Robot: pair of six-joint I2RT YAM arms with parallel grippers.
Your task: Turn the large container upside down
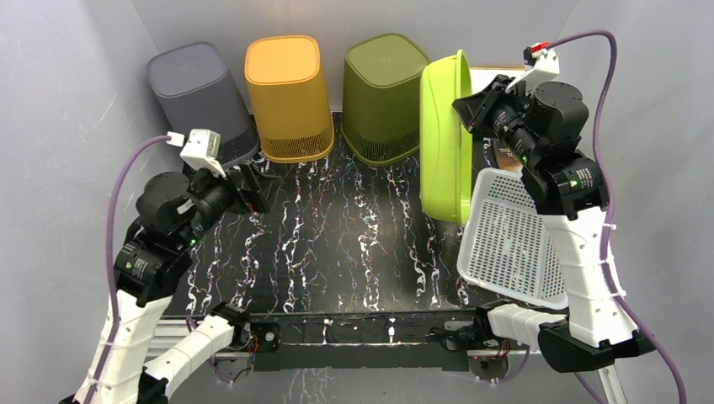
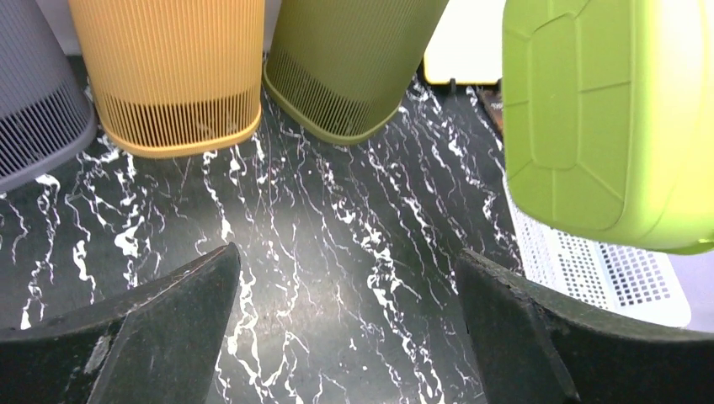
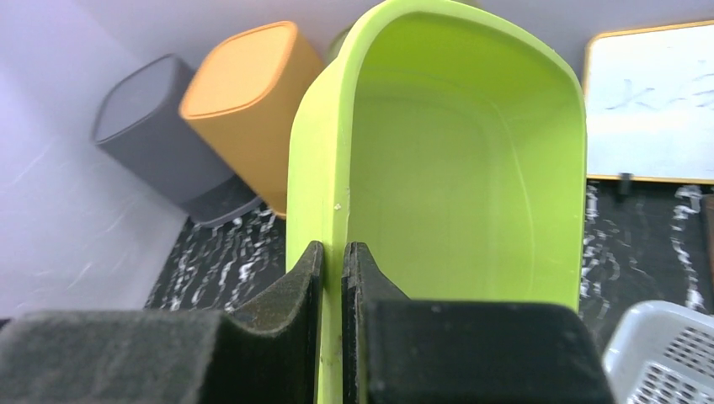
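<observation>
Found the white mesh basket (image 1: 514, 240) nearest on the right, by the near edge of the black marbled table (image 1: 337, 244), tilted and close against the white link of the right arm. Found the left gripper (image 2: 347, 257) on the left side, high over bare table top, spread wide with nothing between the fingers, pointed toward the middle and well apart from every object. Further in, right of centre, met the large container (image 1: 444, 143), lime green: tipped up on its side, neither upright nor overturned, with the flat base turned left toward the middle of the table and the open mouth turned right toward the right arm. Saw its lower end right at the far edge of the basket; could not tell from any view whether touching the basket or the table there. Found the right gripper (image 3: 334, 248) at the upper far part of the container, pinched almost closed on the thin rim wall, with one finger inside the mouth and the other on the outer face. Reached the back wall last and noted three bins in a row, all bottoms up: gray bin (image 1: 198, 97) at the left, orange bin (image 1: 286, 97) in the middle, olive bin (image 1: 383, 97) at the right, just beside the base side of the container. Spotted a white board (image 3: 648, 101) with a yellow frame at the far right, behind the container.
</observation>
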